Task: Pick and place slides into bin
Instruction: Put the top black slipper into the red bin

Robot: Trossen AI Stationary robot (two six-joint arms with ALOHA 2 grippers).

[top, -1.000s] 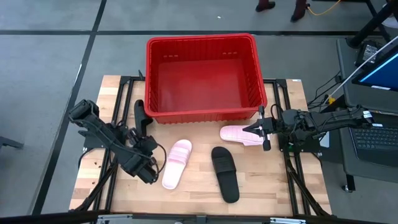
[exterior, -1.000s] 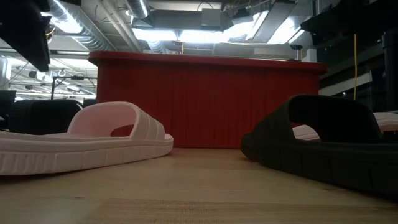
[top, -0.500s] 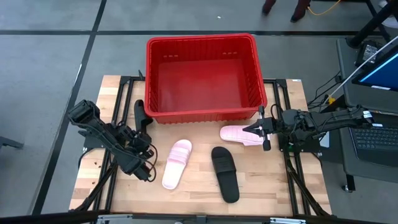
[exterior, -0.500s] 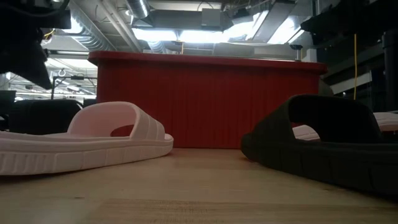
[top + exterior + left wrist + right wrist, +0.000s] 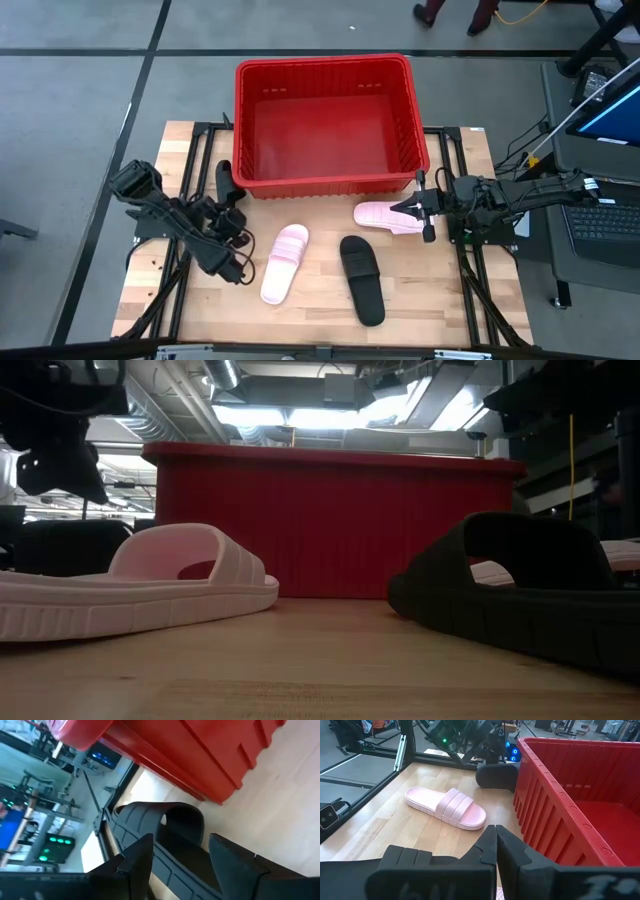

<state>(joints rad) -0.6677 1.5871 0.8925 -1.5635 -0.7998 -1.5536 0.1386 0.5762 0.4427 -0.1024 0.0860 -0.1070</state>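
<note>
Bin apparently holding nothing, four slides on table.

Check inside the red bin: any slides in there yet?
None visible. The high view shows the bin's bare red floor; all four slides lie outside on the table. Only a strip of floor along the bin's near wall is hidden from that view.
</note>
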